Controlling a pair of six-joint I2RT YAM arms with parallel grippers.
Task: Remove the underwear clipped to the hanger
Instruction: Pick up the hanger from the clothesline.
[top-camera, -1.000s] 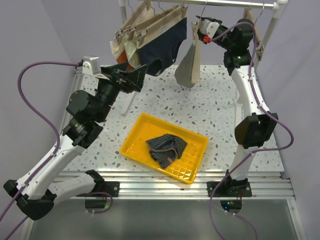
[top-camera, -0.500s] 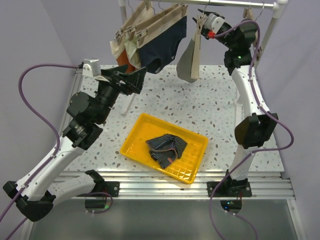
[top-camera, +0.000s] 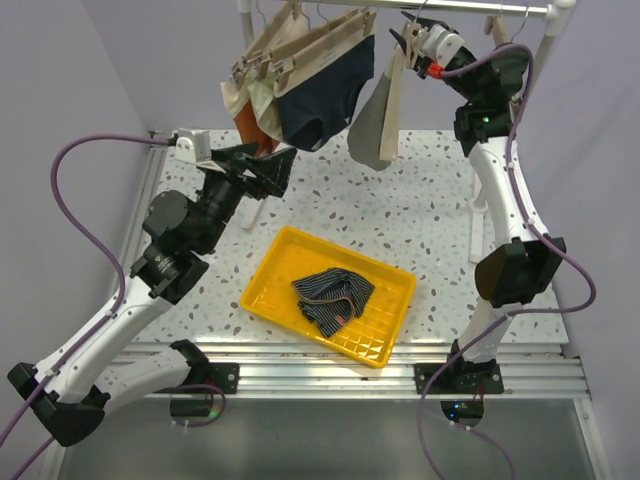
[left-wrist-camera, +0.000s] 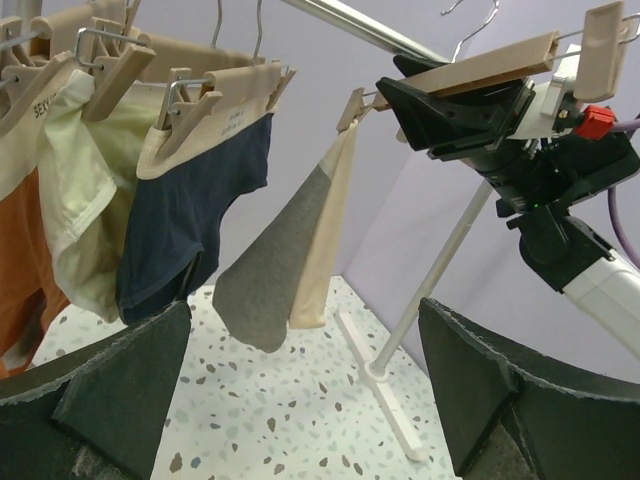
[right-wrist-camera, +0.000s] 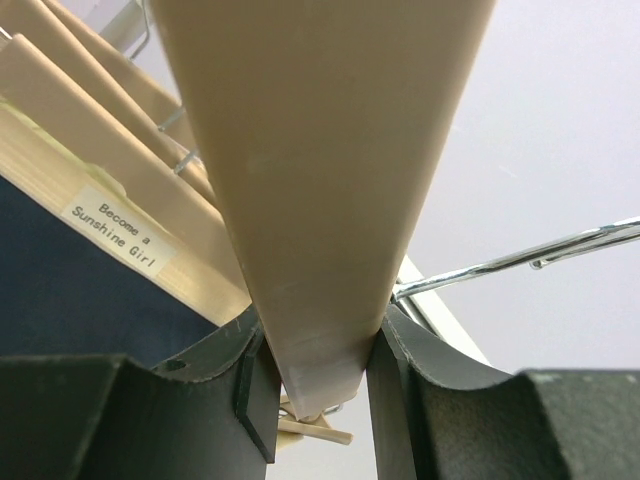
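Note:
My right gripper (top-camera: 418, 47) is shut on the wooden bar of a hanger (left-wrist-camera: 490, 68), high up beside the rail; the bar (right-wrist-camera: 320, 150) fills the gap between the jaws (right-wrist-camera: 318, 380). Grey-and-cream underwear (top-camera: 375, 125) dangles from one clip at that hanger's far end (left-wrist-camera: 270, 270). Navy underwear (top-camera: 320, 100), pale cream-green underwear (top-camera: 262, 105) and orange underwear (top-camera: 245, 125) hang clipped on other hangers to the left. My left gripper (top-camera: 262, 165) is open and empty below them, its jaws wide (left-wrist-camera: 305, 400), pointing at the grey piece. Striped navy underwear (top-camera: 333, 295) lies in the tray.
A yellow tray (top-camera: 262, 270) sits on the speckled table between the arms. The metal rail (top-camera: 440, 8) runs across the top, and the rack's white post and foot (left-wrist-camera: 400, 400) stand at the back right. Purple walls close in on both sides.
My right gripper has lifted the hanger with the grey underwear up and to the right. The left arm has sunk slightly and moved a little to the right, still open.

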